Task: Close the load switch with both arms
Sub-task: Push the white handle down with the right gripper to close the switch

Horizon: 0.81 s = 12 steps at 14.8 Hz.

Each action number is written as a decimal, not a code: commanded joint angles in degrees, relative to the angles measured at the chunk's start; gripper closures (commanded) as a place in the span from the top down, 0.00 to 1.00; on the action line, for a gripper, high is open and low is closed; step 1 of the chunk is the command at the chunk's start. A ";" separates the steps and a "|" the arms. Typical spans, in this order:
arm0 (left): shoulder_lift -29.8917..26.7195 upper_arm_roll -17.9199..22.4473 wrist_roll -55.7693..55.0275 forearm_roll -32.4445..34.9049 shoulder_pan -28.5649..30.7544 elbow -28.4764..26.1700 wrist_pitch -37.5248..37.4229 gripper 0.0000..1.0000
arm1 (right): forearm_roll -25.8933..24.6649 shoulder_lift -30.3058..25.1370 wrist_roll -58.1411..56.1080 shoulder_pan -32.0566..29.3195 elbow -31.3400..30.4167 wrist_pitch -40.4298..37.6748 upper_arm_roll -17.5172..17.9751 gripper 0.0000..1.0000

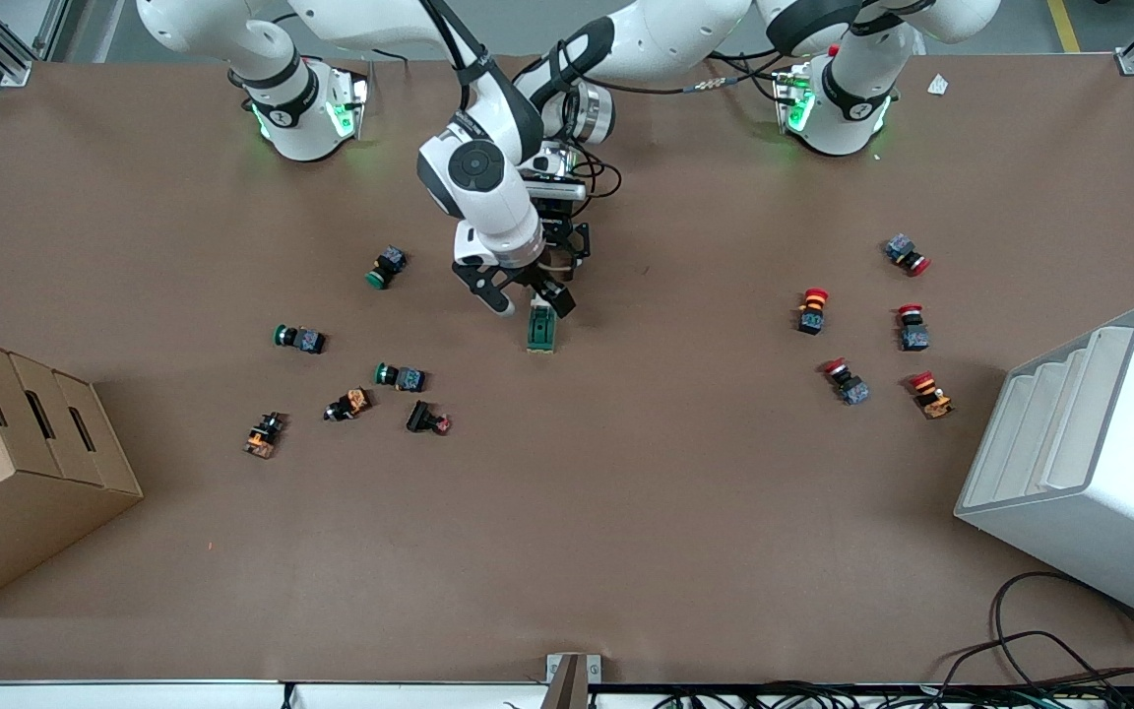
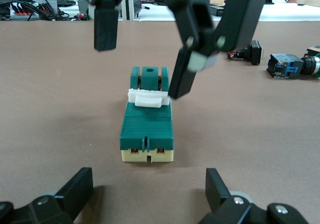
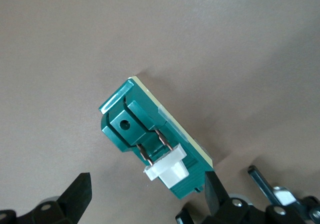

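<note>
The load switch (image 1: 541, 328), a dark-green block on a cream base with a white lever (image 2: 145, 98), lies flat on the brown table near its middle. My right gripper (image 1: 528, 300) is open over the switch's end that is farther from the front camera. Its fingers straddle the lever from above, and neither finger (image 2: 181, 81) touches the switch. In the right wrist view the switch (image 3: 150, 134) sits between the open fingers of my right gripper (image 3: 147, 184). My left gripper (image 2: 148, 181) is open and low at the table, just short of the switch's cream end (image 2: 147, 155), and is partly hidden in the front view (image 1: 559, 258).
Green-capped push-buttons (image 1: 299, 338) and other small parts lie toward the right arm's end, red-capped ones (image 1: 812, 309) toward the left arm's end. A cardboard box (image 1: 26, 443) and a white bin (image 1: 1089, 463) stand at the table's two ends.
</note>
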 commanded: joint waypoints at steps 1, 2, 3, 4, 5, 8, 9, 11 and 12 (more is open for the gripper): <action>3.23 0.29 -1.63 0.49 -0.38 1.23 1.68 0.98 | -0.55 1.93 -0.10 1.29 -0.39 2.77 -0.57 1.00; 3.23 0.29 -1.63 0.49 -0.38 1.23 1.68 0.98 | -0.55 2.19 0.07 1.29 0.04 2.77 -0.57 1.00; 3.23 0.38 -1.63 0.49 -0.47 1.23 1.68 0.98 | -0.55 2.72 0.25 1.29 0.48 2.77 -0.57 1.00; 3.23 0.47 -1.63 0.49 -0.47 1.23 1.68 0.98 | -0.47 3.16 0.43 1.37 1.01 3.12 -0.57 1.00; 3.23 0.55 -1.63 0.49 -0.47 1.23 1.68 0.98 | -0.38 3.43 0.51 1.37 1.10 4.08 -0.57 1.00; 3.49 0.64 -1.63 0.41 -0.47 1.23 1.68 0.99 | -0.03 4.30 0.60 1.29 1.45 5.32 -0.57 1.00; 3.49 0.64 -1.63 0.41 -0.47 1.31 1.68 0.99 | -0.02 4.39 0.86 1.20 1.89 5.32 -0.57 1.00; 3.40 0.55 -1.63 0.41 -0.47 1.31 1.68 0.99 | -0.02 4.48 1.22 0.76 2.68 5.23 -0.57 1.00; 3.40 0.64 -1.63 0.32 -0.47 1.31 1.68 0.99 | -0.02 4.48 1.22 0.41 3.03 5.14 -0.57 1.00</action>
